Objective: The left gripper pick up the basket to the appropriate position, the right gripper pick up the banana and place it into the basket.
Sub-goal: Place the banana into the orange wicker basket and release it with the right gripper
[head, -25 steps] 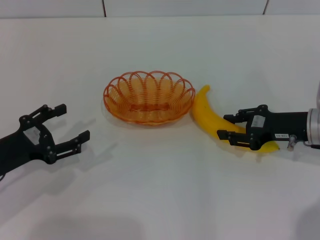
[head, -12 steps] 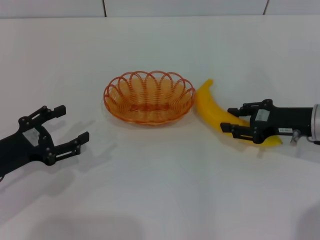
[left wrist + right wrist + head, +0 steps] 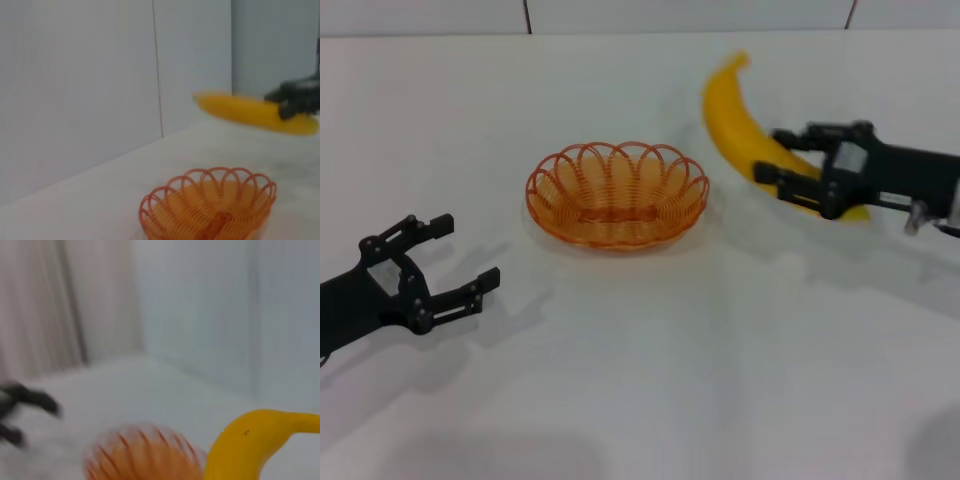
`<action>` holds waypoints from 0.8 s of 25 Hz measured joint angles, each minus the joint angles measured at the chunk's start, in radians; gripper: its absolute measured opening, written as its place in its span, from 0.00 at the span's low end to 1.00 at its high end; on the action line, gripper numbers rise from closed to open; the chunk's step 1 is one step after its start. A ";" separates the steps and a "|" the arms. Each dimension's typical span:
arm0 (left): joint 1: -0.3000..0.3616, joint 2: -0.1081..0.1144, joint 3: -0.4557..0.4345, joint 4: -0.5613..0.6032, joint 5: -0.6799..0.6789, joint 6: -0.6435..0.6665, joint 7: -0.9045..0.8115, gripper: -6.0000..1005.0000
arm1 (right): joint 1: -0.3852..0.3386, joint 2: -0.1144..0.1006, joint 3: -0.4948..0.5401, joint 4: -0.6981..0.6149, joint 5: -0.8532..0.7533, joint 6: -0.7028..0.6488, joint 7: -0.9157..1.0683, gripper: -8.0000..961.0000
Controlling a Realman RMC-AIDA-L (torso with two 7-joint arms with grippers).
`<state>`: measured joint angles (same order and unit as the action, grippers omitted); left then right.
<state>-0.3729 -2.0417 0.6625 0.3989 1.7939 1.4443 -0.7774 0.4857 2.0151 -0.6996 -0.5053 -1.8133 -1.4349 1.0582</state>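
Observation:
The orange wire basket (image 3: 617,194) sits on the white table in the middle; it also shows in the left wrist view (image 3: 210,205) and in the right wrist view (image 3: 145,455). My right gripper (image 3: 782,160) is shut on the yellow banana (image 3: 735,120) and holds it in the air, to the right of the basket and above the table. The banana shows in the left wrist view (image 3: 250,112) and in the right wrist view (image 3: 250,445). My left gripper (image 3: 455,262) is open and empty, low at the left, apart from the basket.
The white table (image 3: 640,380) runs to a pale wall at the back. The left gripper shows far off in the right wrist view (image 3: 22,410).
My right gripper has lifted the banana off the table, up and slightly back. The basket and the left gripper have hardly moved.

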 joint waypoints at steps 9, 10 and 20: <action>-0.052 -0.001 0.004 -0.051 0.013 -0.001 0.002 0.90 | 0.169 0.025 -0.164 0.106 0.079 -0.014 -0.166 0.49; -0.058 -0.001 0.004 -0.057 0.013 -0.001 0.003 0.90 | 0.188 0.027 -0.182 0.125 0.083 0.024 -0.168 0.49; -0.078 -0.002 0.045 -0.078 0.005 0.007 0.005 0.90 | 0.258 0.030 -0.234 0.237 0.088 0.231 -0.160 0.49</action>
<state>-0.4509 -2.0433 0.7076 0.3206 1.7989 1.4514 -0.7724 0.7436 2.0454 -0.9340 -0.2680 -1.7249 -1.2041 0.8984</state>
